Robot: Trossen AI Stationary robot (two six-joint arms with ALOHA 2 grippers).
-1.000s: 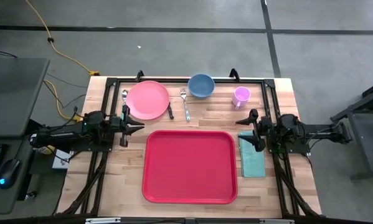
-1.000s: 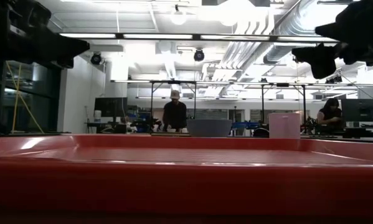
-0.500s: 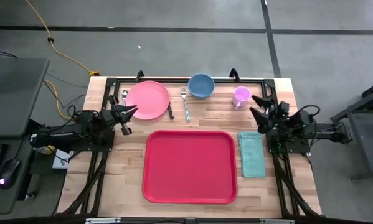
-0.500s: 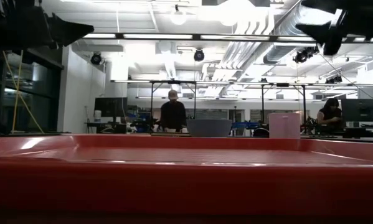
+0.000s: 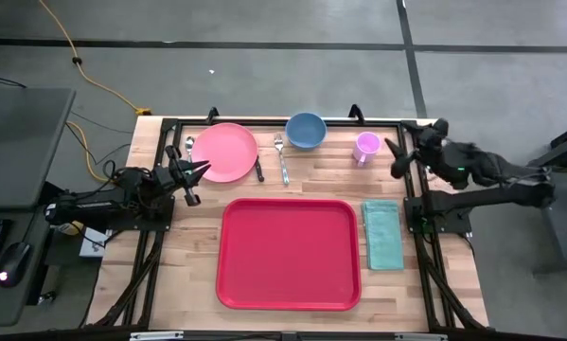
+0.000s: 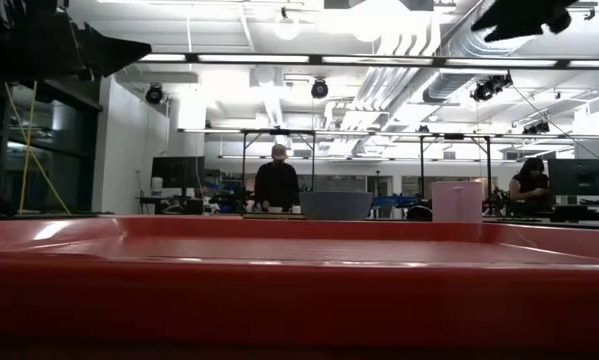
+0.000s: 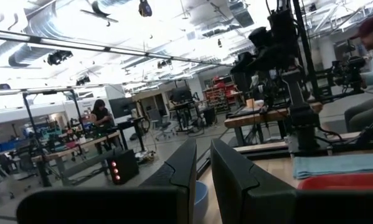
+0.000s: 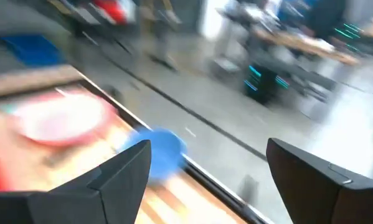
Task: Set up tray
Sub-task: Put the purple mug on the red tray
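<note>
High view: tray (image 5: pixel 289 253) sits mid-table, near half, bare inside, long axis running left-right. Far row, left to right: spoon (image 5: pixel 189 147), pink plate (image 5: pixel 224 152), knife (image 5: pixel 259 170), fork (image 5: pixel 281 158), blue bowl (image 5: pixel 306 130), pink cup (image 5: pixel 366 147). Teal napkin (image 5: pixel 382 234) lies just right of tray. Left gripper (image 5: pixel 196 174) at the plate's left-near edge, up off the table, jaws only a narrow slot apart, nothing in them. Right gripper (image 5: pixel 402 149) just right of the cup, fingers spread wide, empty. From either claw the tray lies toward the near side and inward; I read the L claw as slightly nearer the tray's far-left corner, R nearer the cup.

Low view: tray rim (image 6: pixel 299 290) fills the foreground; bowl and cup poke up beyond it. Arms are dark shapes overhead. People far back in the room.

L wrist view: own fingers (image 7: pixel 189 171) nearly together, gap thin, holding nothing; tray corner and napkin show beyond.

R wrist view: fingers (image 8: pixel 121 177) well apart, empty; bowl and plate ahead, blurred.

Guess: the far-row items go onto the tray next, plate by L, cup by R.
</note>
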